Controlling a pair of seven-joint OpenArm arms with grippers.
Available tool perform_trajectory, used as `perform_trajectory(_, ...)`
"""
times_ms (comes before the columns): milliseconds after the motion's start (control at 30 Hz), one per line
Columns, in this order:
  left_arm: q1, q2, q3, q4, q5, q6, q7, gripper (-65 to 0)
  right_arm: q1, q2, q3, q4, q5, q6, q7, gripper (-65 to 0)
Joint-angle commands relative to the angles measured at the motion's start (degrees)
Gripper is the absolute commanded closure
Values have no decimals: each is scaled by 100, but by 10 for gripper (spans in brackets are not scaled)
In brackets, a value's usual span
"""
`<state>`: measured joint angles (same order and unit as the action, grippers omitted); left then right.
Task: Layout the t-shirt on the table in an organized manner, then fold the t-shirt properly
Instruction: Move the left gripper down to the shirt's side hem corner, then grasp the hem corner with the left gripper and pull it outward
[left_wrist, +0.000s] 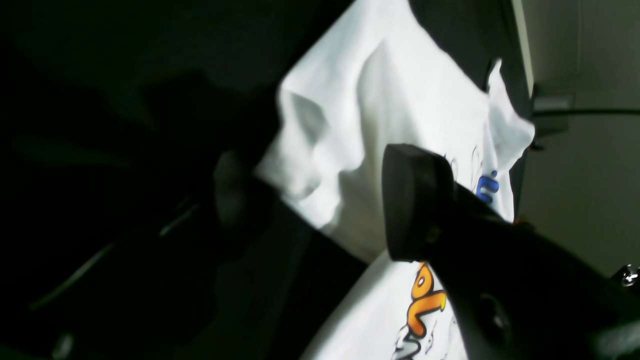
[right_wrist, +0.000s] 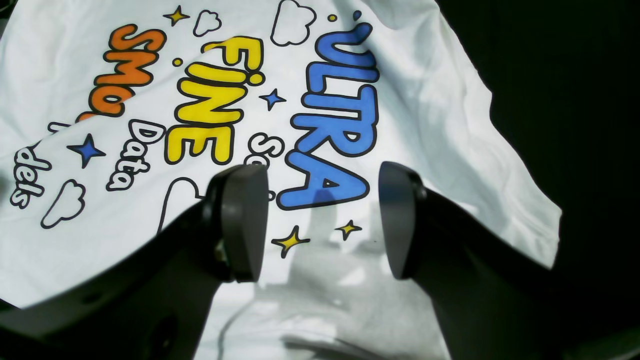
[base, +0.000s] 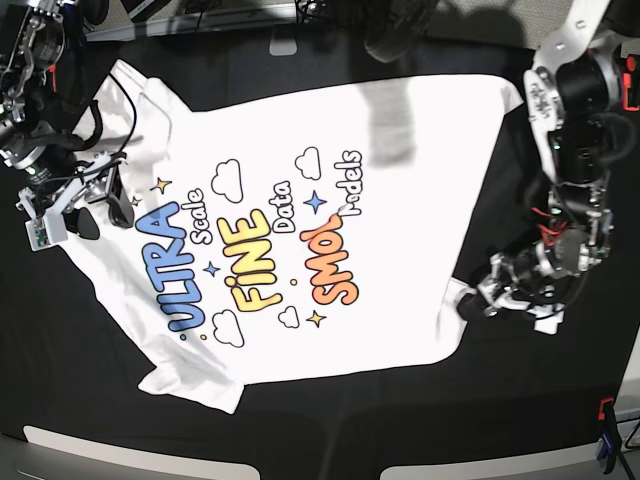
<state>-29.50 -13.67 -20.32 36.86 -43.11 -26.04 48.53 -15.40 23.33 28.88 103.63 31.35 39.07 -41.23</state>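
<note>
While the t-shirt (base: 300, 230) lay spread print-up across the middle of the table (base: 330, 420), both arms hung at its opposite ends. Seen from the base camera, the right gripper (base: 88, 205) sat at nine o'clock over the collar end, near the blue "ULTRA" lettering, its arm reaching down from the eleven o'clock corner. The left gripper (base: 478, 298) sat at about four o'clock, just beside the shirt's bunched hem corner, its arm bent down from one o'clock. The right wrist camera showed that gripper's (right_wrist: 322, 220) pads (right_wrist: 245, 222) standing well apart with nothing between them, above the yellow stars. Only the left wrist camera showed the left gripper's (left_wrist: 320, 200) jaws spread wide and empty over a raised, rumpled fold of white cloth (left_wrist: 380, 100), one finger lost in shadow.
</note>
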Motion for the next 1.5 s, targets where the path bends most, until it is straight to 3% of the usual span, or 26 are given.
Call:
perform_trajectory(0,-164,79,7,81,44,-76,26,-365,48,92,35,105,81,13,109,-340)
perform_trajectory(200,-186,330,7,81,461,-52,-42,-281,48,94,35,105,81,13,107,-340)
perform_trajectory(533,-212,-22,4,83,232,-55,-24,-264,48,94,35,105,81,13,109,-340)
perform_trajectory(733,-210,90,7,83,44,-57,-42,-6,48,94,35,105,81,13,109,-340)
perform_trajectory(933,-225,42,7,83,420,-57,-476,0,48,94,35,105,81,13,107,-340)
perform_trajectory(1200,-568,-516,7,83,675,-57,-844,0,48,94,35,105,83,13,109,-340)
perform_trajectory(1367,-907,-669,11,83,1480,-52,-1580,0,48,94,35,105,83,13,111,-340)
perform_trajectory(1467,-990,-649,17,83,1729,-57,-1740,0,48,94,35,105,81,13,109,-340)
